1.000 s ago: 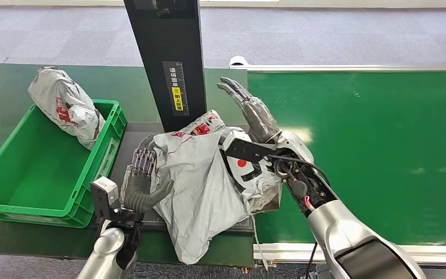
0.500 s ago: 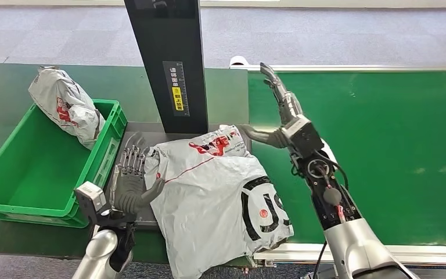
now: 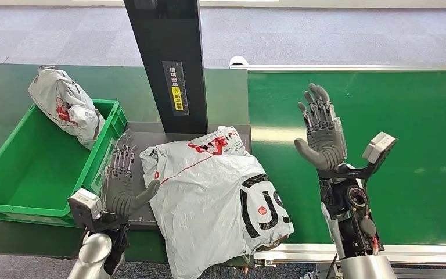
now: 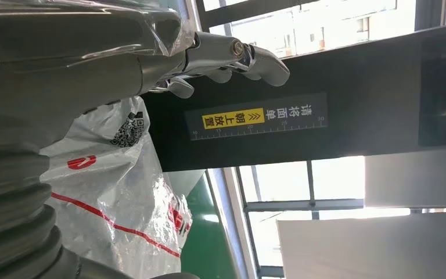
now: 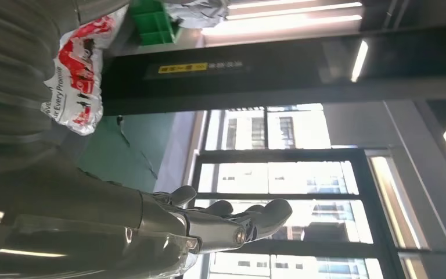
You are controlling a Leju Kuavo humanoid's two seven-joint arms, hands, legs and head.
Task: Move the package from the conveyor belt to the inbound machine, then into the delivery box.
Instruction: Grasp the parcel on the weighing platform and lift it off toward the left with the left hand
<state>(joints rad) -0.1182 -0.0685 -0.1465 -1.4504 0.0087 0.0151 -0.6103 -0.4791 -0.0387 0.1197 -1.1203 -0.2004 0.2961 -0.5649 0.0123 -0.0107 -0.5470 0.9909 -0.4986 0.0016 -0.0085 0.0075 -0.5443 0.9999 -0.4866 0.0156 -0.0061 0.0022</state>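
Pkg: large grey poly mailer (image 3: 215, 197) w/ red and black print, lying across the inbound machine's dark platform (image 3: 145, 136) at the foot of its black post (image 3: 168, 58). One end overhangs the near edge; one corner laps onto the conveyor belt (image 3: 383, 139).

Handling (judged): soft, crumpled film, likely light, contents loose. Will sag and slide if pinched at one corner. Best taken from both sides at mid-body, or scooped under the bulk.

Left hand (image 3: 122, 186): fingers spread, upright, holding nothing; thumb against the mailer's left edge.
Right hand (image 3: 322, 136): raised over the belt, palm open, fingers apart, holding nothing, well clear of the pkg.

Surroundings: green delivery box (image 3: 11, 197) just left of the platform; a second grey mailer (image 3: 64, 107) rests on its far rim. Obstructions: post stands just behind the pkg; box's near wall must be cleared on transfer.
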